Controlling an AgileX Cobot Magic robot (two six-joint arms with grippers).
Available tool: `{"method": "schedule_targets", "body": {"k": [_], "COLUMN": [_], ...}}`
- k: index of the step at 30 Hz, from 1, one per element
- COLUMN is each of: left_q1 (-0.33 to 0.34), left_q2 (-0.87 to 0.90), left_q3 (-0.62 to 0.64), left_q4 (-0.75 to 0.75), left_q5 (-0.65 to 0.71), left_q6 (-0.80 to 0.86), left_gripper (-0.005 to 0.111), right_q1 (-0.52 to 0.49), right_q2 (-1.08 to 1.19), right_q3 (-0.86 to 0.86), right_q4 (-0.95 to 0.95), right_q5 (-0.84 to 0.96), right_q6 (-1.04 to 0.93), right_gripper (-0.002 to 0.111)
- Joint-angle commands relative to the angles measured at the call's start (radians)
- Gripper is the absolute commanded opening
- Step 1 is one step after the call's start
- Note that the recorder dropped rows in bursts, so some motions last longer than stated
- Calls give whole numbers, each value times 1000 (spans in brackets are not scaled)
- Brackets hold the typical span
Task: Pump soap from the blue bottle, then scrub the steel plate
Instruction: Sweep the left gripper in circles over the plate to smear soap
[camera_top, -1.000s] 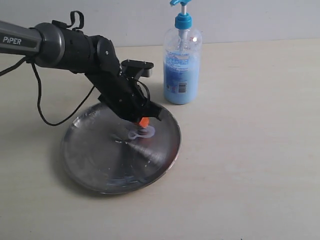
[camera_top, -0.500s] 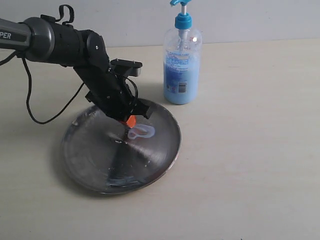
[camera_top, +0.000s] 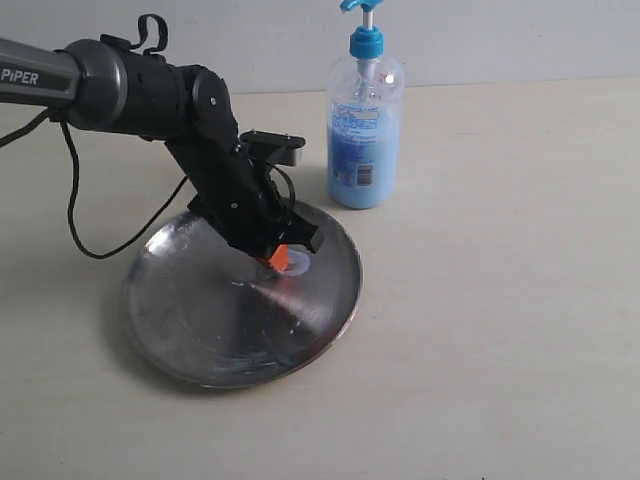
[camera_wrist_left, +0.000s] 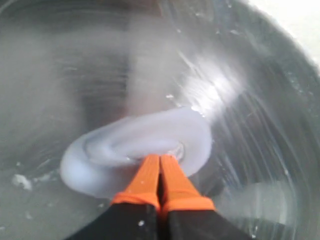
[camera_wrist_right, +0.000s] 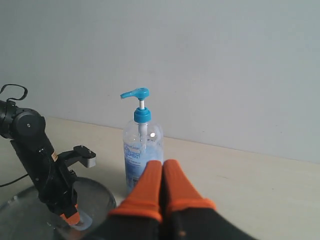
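2 grippers pressed together, empty: left gripper (camera_wrist_left: 160, 159) tipped into the soap (camera_wrist_left: 125, 147) on the steel plate (camera_top: 190, 300), apparently (blurred) as a scrubbing point; right gripper (camera_wrist_right: 162, 167) parked clear, blue bottle (camera_top: 365, 130) just beside the plate.

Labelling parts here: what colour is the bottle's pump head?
Bright blue; the pump head shows best in the right wrist view.
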Motion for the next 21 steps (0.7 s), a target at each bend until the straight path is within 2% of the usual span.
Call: {"method": "schedule_targets", "body": {"k": [1, 10, 14, 21], "left_q1": [-34, -46, -35, 23], "left_q2": [28, 28, 28, 28], "left_q3": [18, 18, 18, 18], "left_q4": [-26, -7, 57, 82], "left_q5": [-31, -75, -82, -82], "left_q6": [-1, -1, -1, -26], "left_gripper": [0, 0, 0, 0], "right_q1": [2, 2, 2, 2], "right_q2": [-6, -6, -6, -6], "right_q3": [3, 3, 3, 3], "right_q4": [2, 2, 2, 2], "right_q5": [-1, 1, 1, 1], "right_q6": [2, 2, 2, 2], "right_gripper": [0, 0, 0, 0]}}
